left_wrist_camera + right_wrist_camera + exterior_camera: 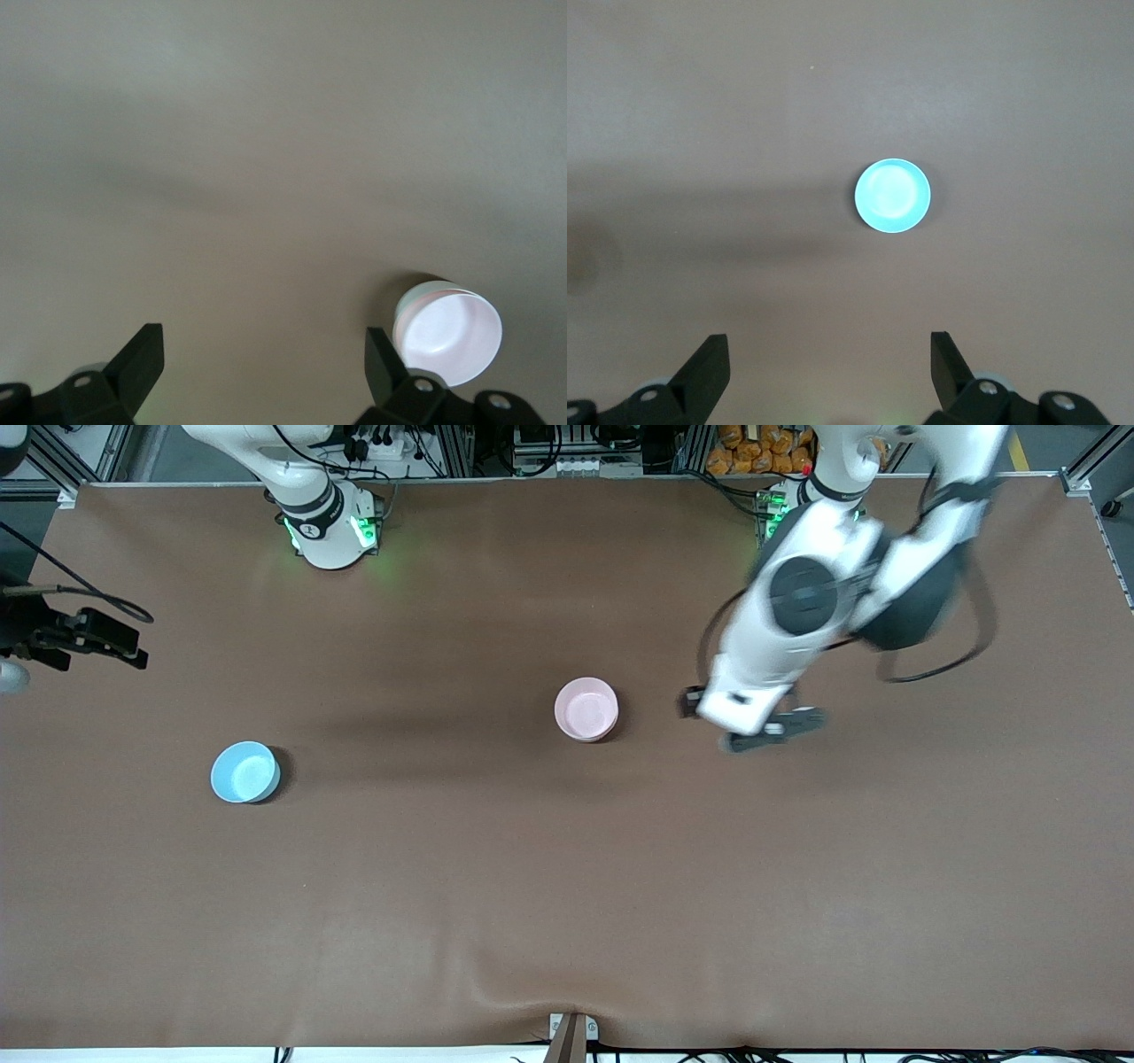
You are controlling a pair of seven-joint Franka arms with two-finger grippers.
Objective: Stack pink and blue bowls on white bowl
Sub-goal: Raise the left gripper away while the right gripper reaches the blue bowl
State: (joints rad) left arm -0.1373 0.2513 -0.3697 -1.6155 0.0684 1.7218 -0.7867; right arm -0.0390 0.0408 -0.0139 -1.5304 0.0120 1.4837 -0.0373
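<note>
Pink bowl sits nested in the white one; blue bowl waits alone; both claws empty.

I see the pink bowl [586, 707] mid-worktop [567, 886], stacked in the white bowl [409, 297], whose rim peeks out beneath it; my left claw [769, 731] hangs over bare worktop just beside the stack, toward the left arm's end, fingers [142, 359] spread wide, gripping nothing; the blue bowl [244, 771] stands well apart toward the right arm's end, nearer the front camera; my right claw [830, 367] waits at that end's edge, fingers wide, empty.
</note>
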